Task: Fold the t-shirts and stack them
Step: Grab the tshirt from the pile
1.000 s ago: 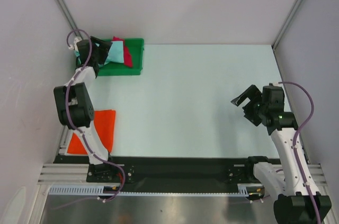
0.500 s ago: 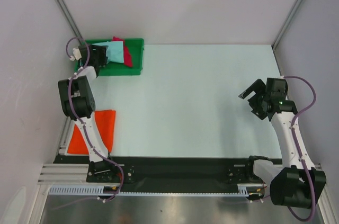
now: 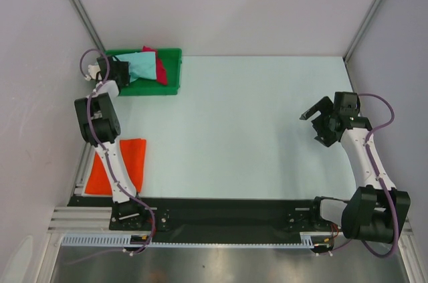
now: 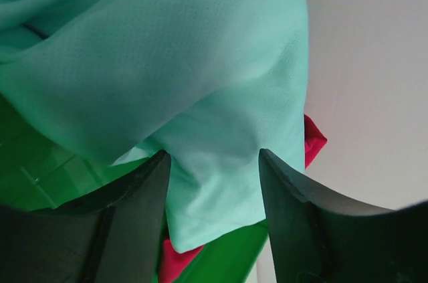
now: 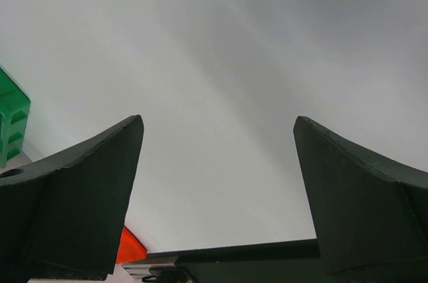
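The mint green t-shirt [image 3: 142,65] lies crumpled in the green tray [image 3: 170,77] at the back left, over the crimson red t-shirt [image 3: 160,71]. My left gripper [image 3: 124,72] is at the tray's left end. In the left wrist view its jaws [image 4: 214,156] stand apart with a fold of the mint shirt [image 4: 200,62] between them, and a red corner [image 4: 313,142] shows behind. The orange t-shirt [image 3: 126,164] lies folded flat at the front left by the left arm's base. My right gripper [image 3: 314,114] is open and empty over the right side of the table [image 5: 217,122].
The white table [image 3: 241,122] is walled on three sides. A black rail [image 3: 227,213] runs along the near edge between the arm bases. In the right wrist view, a piece of the green tray [image 5: 10,119] and an orange corner [image 5: 130,248] show at the left.
My left gripper has drawn back to the left along the tray, with the mint shirt still at its jaws. My right gripper has swung slightly right and farther back, still open.
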Controlling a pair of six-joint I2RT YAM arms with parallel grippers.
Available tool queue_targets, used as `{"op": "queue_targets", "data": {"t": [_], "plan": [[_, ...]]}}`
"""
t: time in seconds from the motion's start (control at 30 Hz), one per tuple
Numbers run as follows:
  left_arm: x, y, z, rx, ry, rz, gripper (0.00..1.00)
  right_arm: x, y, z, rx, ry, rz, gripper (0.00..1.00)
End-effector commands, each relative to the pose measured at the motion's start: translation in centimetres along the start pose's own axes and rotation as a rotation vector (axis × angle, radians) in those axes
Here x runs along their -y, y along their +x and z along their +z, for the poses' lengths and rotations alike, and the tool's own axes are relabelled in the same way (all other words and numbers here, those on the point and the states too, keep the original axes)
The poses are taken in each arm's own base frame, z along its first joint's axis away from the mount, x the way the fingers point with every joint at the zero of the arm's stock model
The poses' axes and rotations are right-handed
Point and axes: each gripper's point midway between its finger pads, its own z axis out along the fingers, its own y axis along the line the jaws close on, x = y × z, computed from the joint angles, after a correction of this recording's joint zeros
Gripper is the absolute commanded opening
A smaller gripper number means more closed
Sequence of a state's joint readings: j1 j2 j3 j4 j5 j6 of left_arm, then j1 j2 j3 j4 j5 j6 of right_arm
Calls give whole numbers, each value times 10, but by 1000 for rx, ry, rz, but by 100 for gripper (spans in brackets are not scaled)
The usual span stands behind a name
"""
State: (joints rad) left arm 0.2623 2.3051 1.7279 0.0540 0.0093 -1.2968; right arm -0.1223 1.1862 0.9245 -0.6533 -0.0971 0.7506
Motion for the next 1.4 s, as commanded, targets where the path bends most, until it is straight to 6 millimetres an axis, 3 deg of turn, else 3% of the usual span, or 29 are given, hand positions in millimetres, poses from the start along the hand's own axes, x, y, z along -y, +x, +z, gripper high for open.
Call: {"op": "queue_targets", "data": {"t": [0.0, 0.17, 0.23, 0.33, 0.47, 0.5, 0.57, 0.6, 0.67, 0.7, 0.93, 1.07, 1.23, 1.27, 1.3, 1.37], "plan": [[18, -19, 6, 54, 17, -30, 60, -16, -14, -6, 36, -41, 18, 100], [21, -16, 20, 37, 16, -39, 50, -16, -14, -4, 32, -39, 20, 100], [23, -16, 21, 33, 27, -49, 37, -16, -14, -4, 25, -41, 16, 100], [39, -12, 15, 2, 87, -48, 18, -16, -13, -3, 16, -35, 14, 100], [59, -9, -6, -25, 160, -52, 4, -22, -14, -3, 15, -63, 3, 100], [75, -10, -19, -35, 197, -50, 2, -23, -14, -4, 12, -71, -5, 100], [82, -10, -33, -37, 246, -50, 1, -25, -13, -4, 6, -77, -15, 100], [101, -13, -49, -32, 299, -48, 0, -25, -12, -4, -2, -80, -17, 100], [114, -12, -67, -33, 412, -52, 0, -26, -11, -6, -6, -89, -29, 100], [131, -16, -84, -25, 473, -70, 0, -27, -10, -7, -11, -94, -35, 100], [161, -14, -136, -90, 787, -237, 1, -51, 4, -19, -5, -134, -180, 100], [187, -20, -173, -119, 980, -255, 0, -64, 22, -26, -23, -173, -259, 100], [215, 0, -215, -224, 1076, -215, 0, -64, 35, -30, -40, -198, -271, 100], [209, 11, -219, -249, 1062, -212, 0, -65, 38, -32, -49, -208, -266, 100], [216, 16, -240, -271, 1090, -190, 1, -65, 42, -35, -55, -218, -263, 100], [206, 42, -251, -339, 1064, -164, 0, -64, 48, -39, -68, -235, -263, 100]]}}
